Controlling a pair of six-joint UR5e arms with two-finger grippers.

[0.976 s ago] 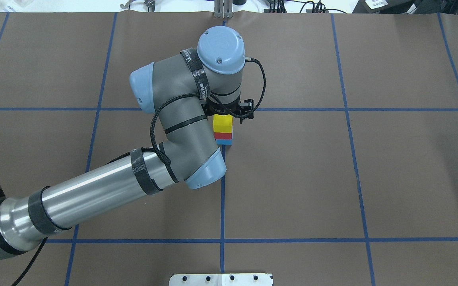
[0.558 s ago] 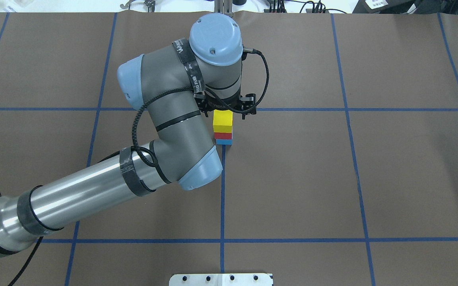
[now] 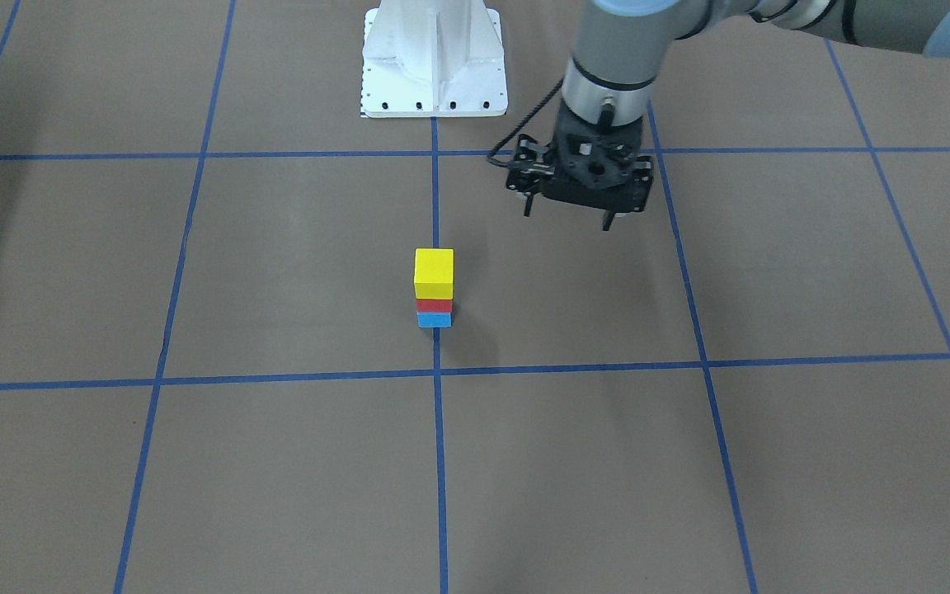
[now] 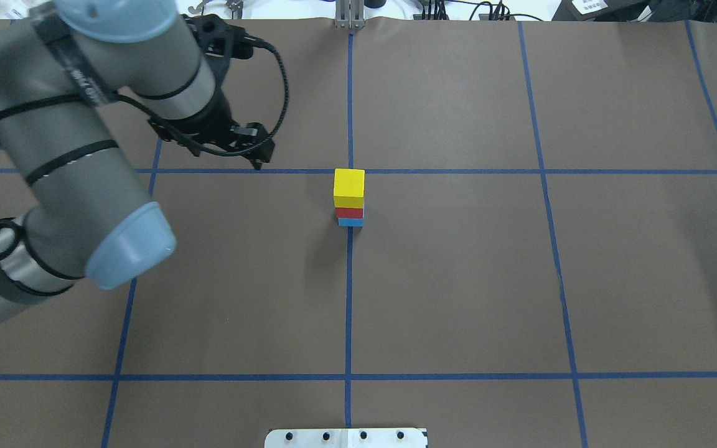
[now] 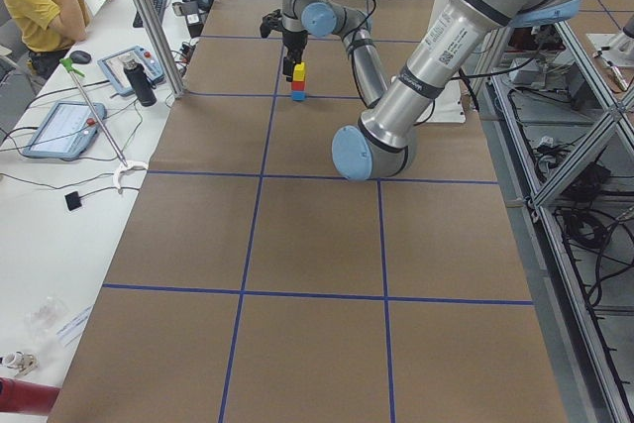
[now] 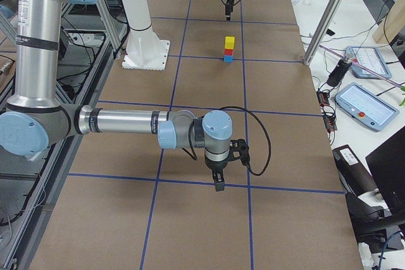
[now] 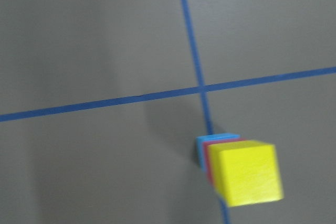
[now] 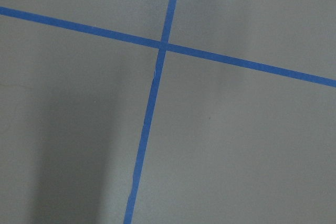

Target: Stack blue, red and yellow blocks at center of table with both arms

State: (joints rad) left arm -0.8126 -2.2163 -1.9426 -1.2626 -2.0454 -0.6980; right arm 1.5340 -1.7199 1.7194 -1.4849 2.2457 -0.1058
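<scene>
1. The blue block [image 4: 350,222] sits on the table [image 4: 520,280], on the centre tape line [image 4: 348,298]. The red block [image 4: 350,212] lies on it and the yellow block [image 4: 349,186] is on top.
2. The left gripper [image 3: 566,216] hangs above the table, left of the stack and apart from it, with its fingers spread and empty.
3. The right gripper [image 6: 219,186] hovers low near the table's right end. I cannot tell whether it is spread or clenched.

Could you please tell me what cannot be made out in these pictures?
Right gripper: exterior right only, out of sight overhead; cannot tell open or shut.
Red block and blue block: overhead, tops hidden under the yellow block.
Left gripper: overhead, mostly behind its own wrist.
Yellow block's edges: left wrist view, blurred.
</scene>
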